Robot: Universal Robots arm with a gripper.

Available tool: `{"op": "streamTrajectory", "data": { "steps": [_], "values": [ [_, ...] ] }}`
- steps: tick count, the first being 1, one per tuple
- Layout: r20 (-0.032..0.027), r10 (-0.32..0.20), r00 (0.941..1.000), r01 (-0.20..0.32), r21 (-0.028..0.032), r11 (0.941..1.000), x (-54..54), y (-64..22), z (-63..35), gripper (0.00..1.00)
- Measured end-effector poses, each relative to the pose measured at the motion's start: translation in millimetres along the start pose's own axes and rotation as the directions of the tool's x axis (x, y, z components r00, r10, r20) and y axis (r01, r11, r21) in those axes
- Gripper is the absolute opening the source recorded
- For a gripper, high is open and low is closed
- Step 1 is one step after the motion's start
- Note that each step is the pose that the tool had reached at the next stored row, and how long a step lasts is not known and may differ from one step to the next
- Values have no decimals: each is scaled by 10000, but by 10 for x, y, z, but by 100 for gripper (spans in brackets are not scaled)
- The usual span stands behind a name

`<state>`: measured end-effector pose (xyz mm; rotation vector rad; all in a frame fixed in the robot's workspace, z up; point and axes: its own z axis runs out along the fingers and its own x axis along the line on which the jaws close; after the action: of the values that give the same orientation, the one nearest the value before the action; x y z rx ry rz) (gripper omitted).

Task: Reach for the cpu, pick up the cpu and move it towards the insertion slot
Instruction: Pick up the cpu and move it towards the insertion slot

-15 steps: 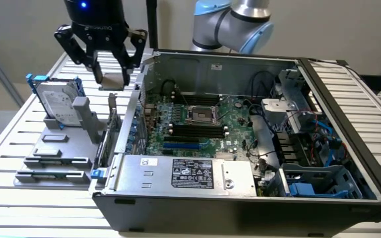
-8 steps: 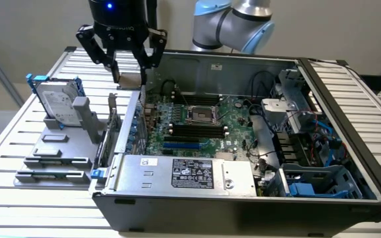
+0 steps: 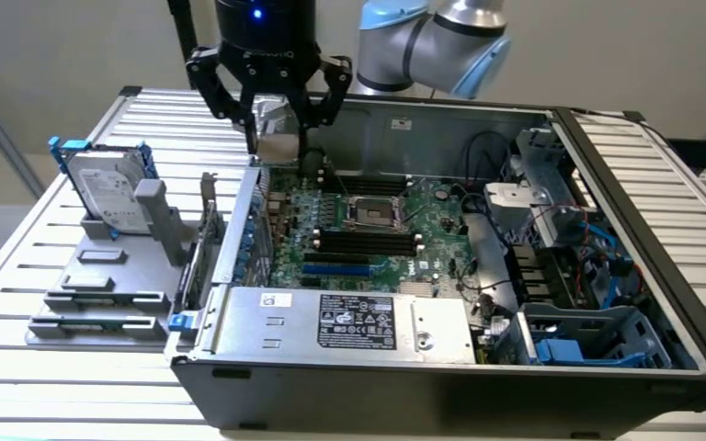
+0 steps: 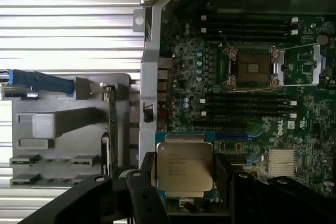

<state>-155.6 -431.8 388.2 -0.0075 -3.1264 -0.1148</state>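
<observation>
gripper (image 3: 277, 138): fingers clamped on the cpu (image 4: 185, 166), chip held flat | cpu: aloft over the case's edge, exterior view's left of the insertion slot (image 3: 375, 214) | slot: uncovered

Robotics lab or test bench. Evidence: open desktop computer case (image 3: 451, 367) lying on its side on a slatted metal table (image 3: 34, 248), motherboard (image 3: 366, 230) exposed. On the exterior view's left, a grey fixture (image 3: 114, 276) holds a hard drive (image 3: 102, 193) upright. Industrial robot arm (image 3: 439, 37) mounted at the far side. Plain pale wall (image 3: 647, 46) behind.
</observation>
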Motion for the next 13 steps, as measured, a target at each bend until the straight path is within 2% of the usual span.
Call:
{"op": "streamTrajectory", "data": {
  "steps": [8,13],
  "values": [
    [0,0,10000,0,-9,10000,-365,24,4,54],
    [-2,0,10000,0,-9,10000,-579,92,21,54]
  ]
}}
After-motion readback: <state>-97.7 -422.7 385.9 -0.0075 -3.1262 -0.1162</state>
